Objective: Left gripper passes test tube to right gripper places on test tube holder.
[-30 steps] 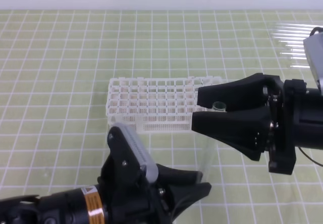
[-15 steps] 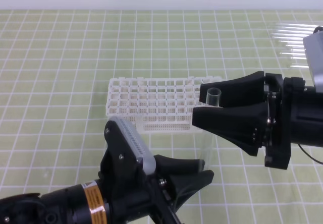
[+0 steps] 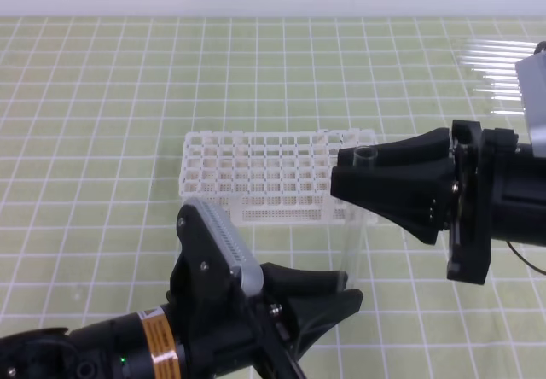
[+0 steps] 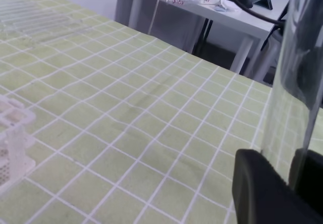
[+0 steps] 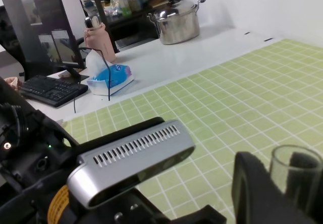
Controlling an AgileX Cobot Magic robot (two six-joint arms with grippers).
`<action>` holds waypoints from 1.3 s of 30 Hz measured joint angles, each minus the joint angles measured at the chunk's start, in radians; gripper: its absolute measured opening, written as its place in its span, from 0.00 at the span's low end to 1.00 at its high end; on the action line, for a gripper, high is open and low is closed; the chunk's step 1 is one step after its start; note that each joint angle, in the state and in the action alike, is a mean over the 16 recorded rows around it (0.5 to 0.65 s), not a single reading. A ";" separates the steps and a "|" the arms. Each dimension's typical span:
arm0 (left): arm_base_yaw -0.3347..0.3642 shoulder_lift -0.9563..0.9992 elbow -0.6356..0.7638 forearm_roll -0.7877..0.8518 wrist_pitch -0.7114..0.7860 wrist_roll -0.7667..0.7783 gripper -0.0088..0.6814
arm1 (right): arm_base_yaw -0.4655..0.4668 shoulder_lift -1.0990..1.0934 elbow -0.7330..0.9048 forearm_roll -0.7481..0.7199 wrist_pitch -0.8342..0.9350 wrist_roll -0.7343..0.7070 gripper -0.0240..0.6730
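The test tube [image 3: 354, 234] stands nearly upright in the air just in front of the right end of the white test tube holder [image 3: 256, 170]. My left gripper [image 3: 345, 298] is shut on its lower end. My right gripper [image 3: 339, 174] comes in from the right and is shut on its upper end, with the open rim poking out above the fingers. The left wrist view shows the clear test tube [image 4: 292, 98] rising from between the black fingers [image 4: 257, 193]. In the right wrist view the tube's mouth [image 5: 295, 176] sits between the fingers [image 5: 255, 193].
A batch of like clear tubes [image 3: 495, 63] lies side by side at the far right of the green gridded mat. The left arm's grey camera housing [image 3: 222, 242] rises just in front of the holder. A corner of the holder [image 4: 12, 128] shows in the left wrist view.
The right gripper's jaws, open around the tube's top a second ago, have closed onto it. The left gripper has barely shifted and keeps the lower end.
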 joint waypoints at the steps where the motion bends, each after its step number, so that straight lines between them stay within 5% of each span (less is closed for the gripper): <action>1: 0.000 0.000 0.000 0.000 -0.002 0.000 0.03 | 0.000 0.000 0.000 0.000 -0.001 -0.001 0.22; 12: -0.001 0.005 0.000 0.000 -0.034 -0.008 0.09 | 0.000 0.000 -0.001 0.005 -0.004 -0.006 0.18; 24: 0.002 -0.020 0.000 -0.001 -0.045 -0.025 0.48 | 0.000 0.000 -0.001 0.006 0.004 0.001 0.18; 30: 0.016 -0.093 0.000 -0.001 0.055 -0.029 0.61 | 0.001 0.000 -0.002 0.004 -0.005 -0.003 0.17; 39: 0.049 -0.346 0.000 0.008 0.367 -0.017 0.59 | 0.001 0.000 -0.003 0.004 -0.057 -0.027 0.17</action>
